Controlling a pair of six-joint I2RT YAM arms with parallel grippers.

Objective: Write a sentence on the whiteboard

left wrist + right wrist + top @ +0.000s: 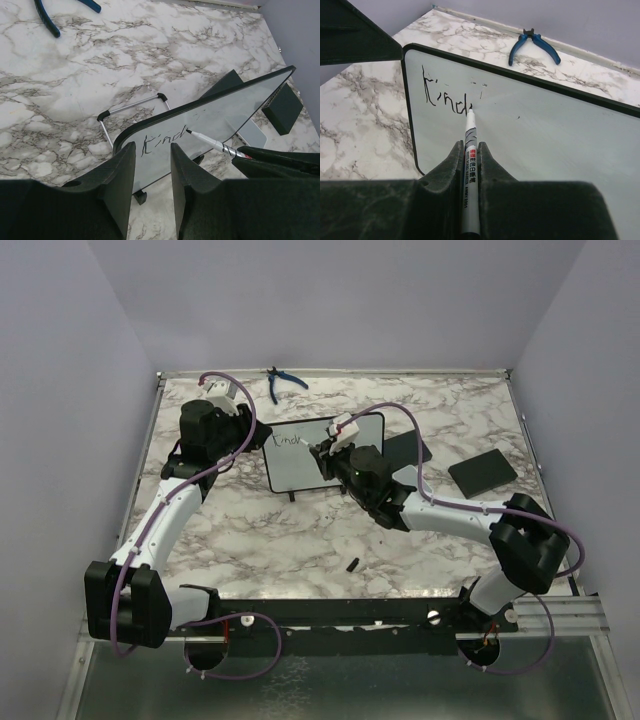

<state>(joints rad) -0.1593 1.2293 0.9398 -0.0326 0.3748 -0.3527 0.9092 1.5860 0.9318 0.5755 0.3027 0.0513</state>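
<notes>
The whiteboard point(325, 465) stands tilted on small black feet at mid-table. On its upper left is the sentence point(445, 97), reading "Kind" at this moment, which also shows as the sentence point(162, 140) in the left wrist view. My right gripper point(470, 147) is shut on a white marker point(469, 127) whose black tip touches the board just after the "d". My left gripper point(152, 147) sits at the board's left end point(150, 165). Its jaws stand apart, both in front of the board face, and nothing is clamped between them.
Blue pliers point(283, 382) lie at the table's far edge. A flat black pad point(483, 470) lies to the right, and another point(412, 450) sits behind the board. A small black cap point(354, 563) lies near the front. A wire stand point(132, 106) sits behind the board's left end.
</notes>
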